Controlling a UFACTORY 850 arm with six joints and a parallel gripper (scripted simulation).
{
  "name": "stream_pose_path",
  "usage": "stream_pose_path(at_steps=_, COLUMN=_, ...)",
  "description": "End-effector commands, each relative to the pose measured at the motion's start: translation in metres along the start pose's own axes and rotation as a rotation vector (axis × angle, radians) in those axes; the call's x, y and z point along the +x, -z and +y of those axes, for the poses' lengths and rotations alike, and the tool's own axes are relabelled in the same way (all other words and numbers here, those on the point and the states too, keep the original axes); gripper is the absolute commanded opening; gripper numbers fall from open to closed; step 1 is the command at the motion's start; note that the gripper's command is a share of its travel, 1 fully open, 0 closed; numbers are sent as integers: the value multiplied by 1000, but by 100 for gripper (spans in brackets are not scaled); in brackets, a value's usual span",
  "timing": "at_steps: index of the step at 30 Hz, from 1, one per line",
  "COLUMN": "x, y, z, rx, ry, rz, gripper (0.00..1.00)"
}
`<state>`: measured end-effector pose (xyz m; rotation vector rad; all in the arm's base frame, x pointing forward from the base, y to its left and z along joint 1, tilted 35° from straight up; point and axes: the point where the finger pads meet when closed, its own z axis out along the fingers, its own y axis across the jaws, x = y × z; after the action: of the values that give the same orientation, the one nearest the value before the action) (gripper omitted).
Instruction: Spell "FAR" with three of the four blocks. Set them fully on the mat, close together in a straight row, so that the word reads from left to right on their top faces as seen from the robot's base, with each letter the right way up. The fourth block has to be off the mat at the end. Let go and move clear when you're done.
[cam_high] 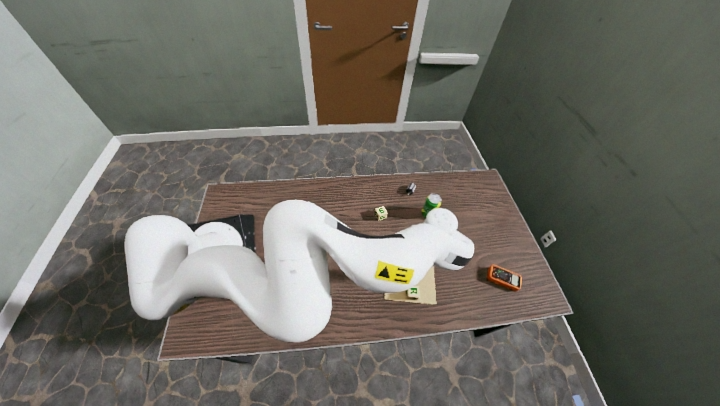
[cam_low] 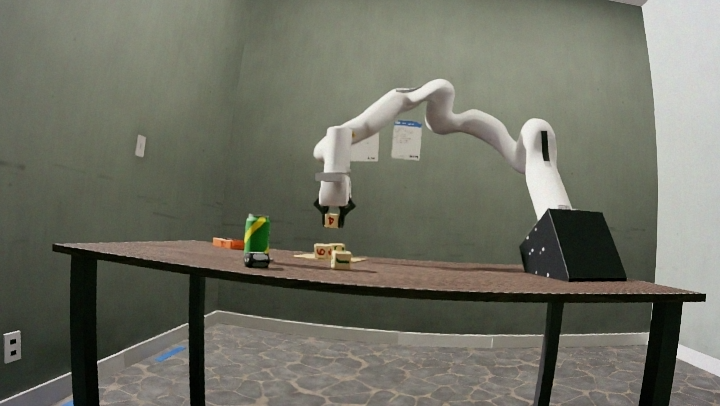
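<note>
The gripper (cam_low: 332, 219) pinched a lettered block (cam_low: 331, 220) between its fingers, above the mat (cam_low: 355, 259) and clear of it.

Overall light: soft and even, kinda dim, grey-green walls looked muted in both views.
Shadows: the door handle threw a dark diagonal streak on the brown door (cam_high: 360, 60); the green and yellow can (cam_high: 431, 203) and the small cream block beside it (cam_high: 381, 212) dropped short shadows on the dark wood-grain table top (cam_high: 478, 297).
Glare: none really, though the arm's white shell looked nearly blown out from above.
Sharpness: slightly soft everywhere, block letters barely readable.
Distortion: table edge (cam_low: 352, 291) bowed noticeably in the exterior view, walls leaned at the edges.
</note>
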<state>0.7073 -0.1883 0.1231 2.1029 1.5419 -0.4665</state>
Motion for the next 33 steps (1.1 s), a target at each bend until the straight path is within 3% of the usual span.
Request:
stream_pose_path(at_steps=1, x=-1, y=1, z=1, rx=-2, ry=0, rz=0, gripper=44)
stream_pose_path(at_steps=12, x=-1, y=-7, z=1, rx=-2, ry=0, rz=0, gripper=44)
stream_pose_path(at_steps=24, x=0, y=-59, z=2, rx=-2, ry=0, rz=0, gripper=44)
stream_pose_path(at_steps=33, x=0, y=-86, z=2, rx=-2, ry=0, rz=0, gripper=44)
